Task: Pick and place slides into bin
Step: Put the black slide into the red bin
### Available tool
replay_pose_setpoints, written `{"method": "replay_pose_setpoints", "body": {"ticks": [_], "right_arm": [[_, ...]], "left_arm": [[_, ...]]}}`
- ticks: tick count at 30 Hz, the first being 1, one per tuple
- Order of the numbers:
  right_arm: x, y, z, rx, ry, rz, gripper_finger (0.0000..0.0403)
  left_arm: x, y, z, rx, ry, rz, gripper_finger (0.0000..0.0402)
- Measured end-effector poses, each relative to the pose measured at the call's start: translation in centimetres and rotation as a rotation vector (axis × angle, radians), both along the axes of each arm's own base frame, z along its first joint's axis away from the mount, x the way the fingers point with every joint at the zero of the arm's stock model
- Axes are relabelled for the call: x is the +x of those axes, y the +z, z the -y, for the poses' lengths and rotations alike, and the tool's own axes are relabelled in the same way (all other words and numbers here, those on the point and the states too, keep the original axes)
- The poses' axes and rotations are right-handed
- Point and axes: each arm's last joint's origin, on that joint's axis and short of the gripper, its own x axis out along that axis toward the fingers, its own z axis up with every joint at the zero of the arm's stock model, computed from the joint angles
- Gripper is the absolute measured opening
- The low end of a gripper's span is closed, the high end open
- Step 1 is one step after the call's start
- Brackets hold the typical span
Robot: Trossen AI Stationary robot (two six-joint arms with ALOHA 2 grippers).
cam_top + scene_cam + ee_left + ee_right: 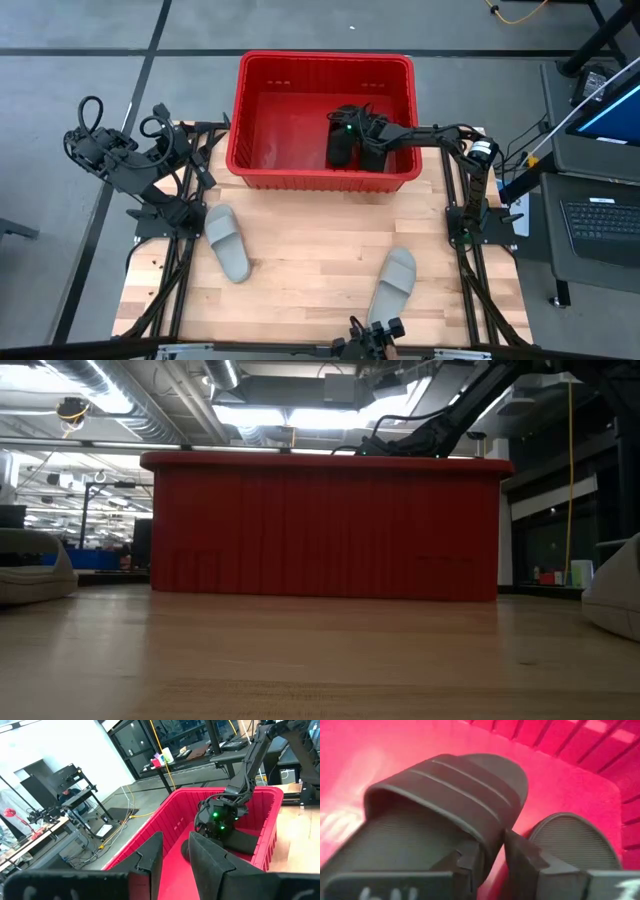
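- High view: the right gripper reaches into the red bin, over two black slides. Two grey slides lie outside on the wooden table, the left grey slide and the right grey slide. The left gripper waits beside the bin's near-left corner.
- Low view: the bin's ribbed wall hides its contents.
- Left wrist view: the left fingers stand slightly apart, holding nothing.
- Right wrist view: the right fingers sit narrowly parted around the edge of the strapped black slide, probably gripping it for lowering beside the second black slide.
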Motion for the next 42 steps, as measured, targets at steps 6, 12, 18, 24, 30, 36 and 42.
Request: {"method": "replay_pose_setpoints", "body": {"ticks": [6,12,18,24,30,36,42], "right_arm": [[-0.2,-0.2,-0.2,0.026,0.003,-0.039,0.0134],[-0.4,-0.4,-0.3,0.038,0.002,-0.058,0.0143],[-0.5,-0.5,-0.3,0.045,0.003,-0.076,0.0143],[-0.6,-0.5,-0.4,0.057,0.000,-0.096,0.0143],[-0.8,0.0,-0.6,0.058,0.004,-0.095,0.0143],[-1.1,2.1,-1.0,0.042,0.020,-0.041,0.0143],[-1.3,3.8,-1.4,0.053,0.064,0.027,0.0143]], "left_arm": [[0.0,0.0,0.0,0.000,0.000,0.000,0.0088],[0.0,0.0,0.0,-0.001,-0.002,-0.001,0.0088],[0.0,0.0,0.0,-0.003,-0.002,0.000,0.0088],[0.0,0.0,0.0,-0.003,-0.002,0.001,0.0088],[0.0,0.0,0.0,-0.003,-0.003,0.000,0.0088],[0.0,0.0,0.0,-0.002,-0.003,-0.001,0.0088],[0.0,0.0,0.0,-0.001,-0.003,-0.001,0.0088]]}}
